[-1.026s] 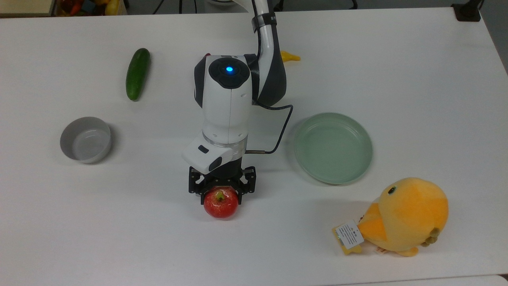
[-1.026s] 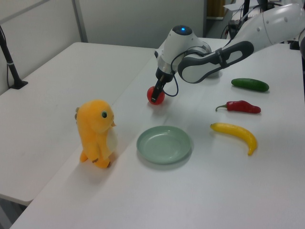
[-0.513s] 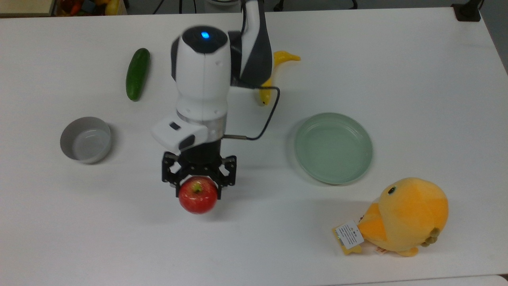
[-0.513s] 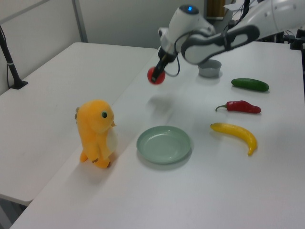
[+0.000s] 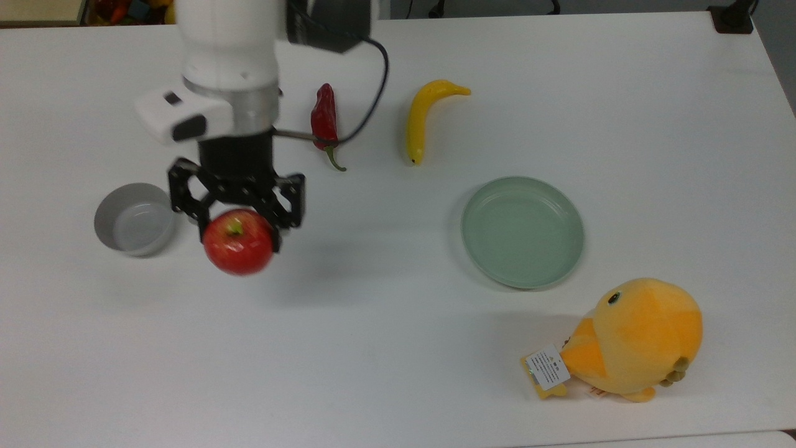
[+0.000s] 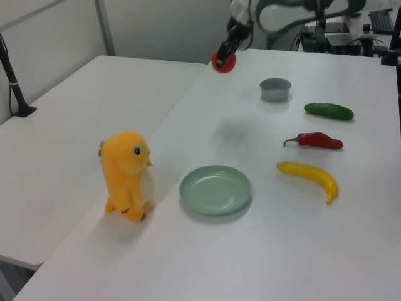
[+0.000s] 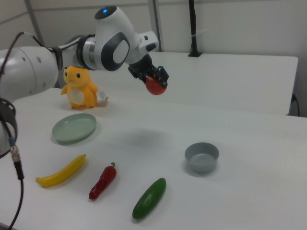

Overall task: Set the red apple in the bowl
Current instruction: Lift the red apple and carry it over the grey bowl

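White table (image 5: 559, 74) spreads under everything we see. Our gripper (image 5: 239, 218) squeezes the red apple (image 5: 238, 242), round and shiny, with its little green stem dimple facing up in the top view. It hangs high in the air, just to the top view's right of the grey bowl (image 5: 134, 219). A second ago it sat low near the middle of the table.

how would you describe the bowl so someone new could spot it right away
On the white table, look toward the top view's left edge, just left of the red apple held up in the pincer. There sits the bowl: small, round, grey, straight-sided and empty. The pale green plate is wider, shallower and far to the right.
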You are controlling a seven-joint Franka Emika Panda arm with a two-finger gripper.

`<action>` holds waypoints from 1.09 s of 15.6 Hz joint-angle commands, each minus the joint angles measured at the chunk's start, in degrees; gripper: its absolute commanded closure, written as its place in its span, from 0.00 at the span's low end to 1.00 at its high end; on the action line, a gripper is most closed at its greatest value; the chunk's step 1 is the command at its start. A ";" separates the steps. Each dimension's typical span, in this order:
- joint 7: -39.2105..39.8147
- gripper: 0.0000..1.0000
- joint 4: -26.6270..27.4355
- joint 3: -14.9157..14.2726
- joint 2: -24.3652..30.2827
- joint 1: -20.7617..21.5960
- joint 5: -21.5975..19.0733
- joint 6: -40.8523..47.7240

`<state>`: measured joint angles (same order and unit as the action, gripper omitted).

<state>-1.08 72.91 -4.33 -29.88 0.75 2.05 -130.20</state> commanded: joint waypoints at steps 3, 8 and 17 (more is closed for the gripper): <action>16.26 0.93 7.95 0.72 9.66 -6.89 -5.74 8.46; 31.20 0.93 8.30 0.55 9.05 -13.48 -8.64 9.44; 38.86 0.93 11.98 -0.68 4.74 -18.41 -10.31 6.63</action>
<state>34.57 81.72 -4.40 -25.23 -17.56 -6.65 -121.27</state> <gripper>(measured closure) 0.132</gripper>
